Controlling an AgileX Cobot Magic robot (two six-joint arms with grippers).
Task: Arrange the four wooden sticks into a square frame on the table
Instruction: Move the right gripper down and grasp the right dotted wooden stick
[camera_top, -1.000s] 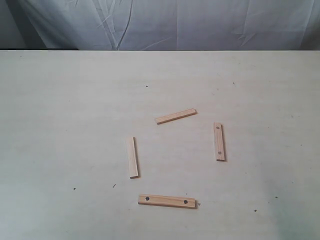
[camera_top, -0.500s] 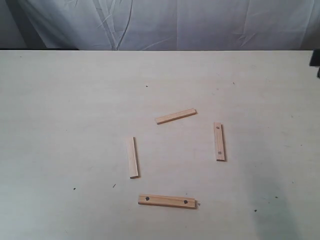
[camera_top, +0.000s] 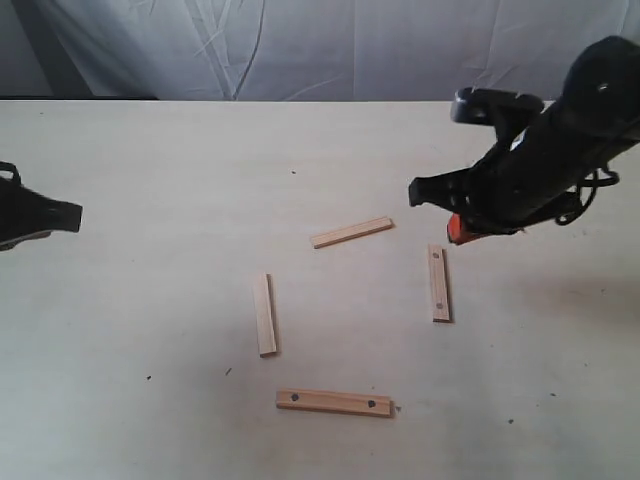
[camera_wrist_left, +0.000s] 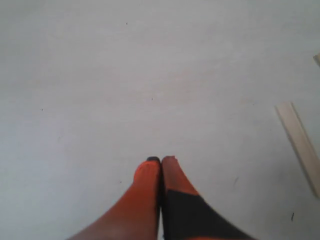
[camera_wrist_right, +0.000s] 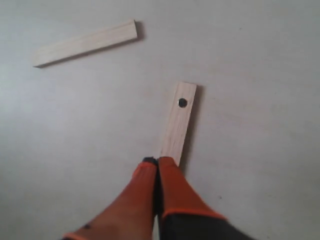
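Both arms have swung into view; the four wooden sticks (camera_top: 334, 402) lie unmoved, loose and apart on the table (camera_top: 150, 170). Right gripper (camera_wrist_right: 156, 161), fingers pressed together and empty, hangs at one end of the right dotted stick (camera_wrist_right: 177, 125); left gripper (camera_wrist_left: 161, 161), likewise closed on nothing, is well off the plain left stick (camera_wrist_left: 300, 145). Squaring is only starting: the right pincer likely must part to grasp that stick.

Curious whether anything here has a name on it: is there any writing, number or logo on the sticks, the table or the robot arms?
None: no readable word, number or logo in any view.
The only marks are dark dots on the right-hand stick and the nearest stick, and tiny specks on the table.
The black right arm and its orange fingers carry no lettering.
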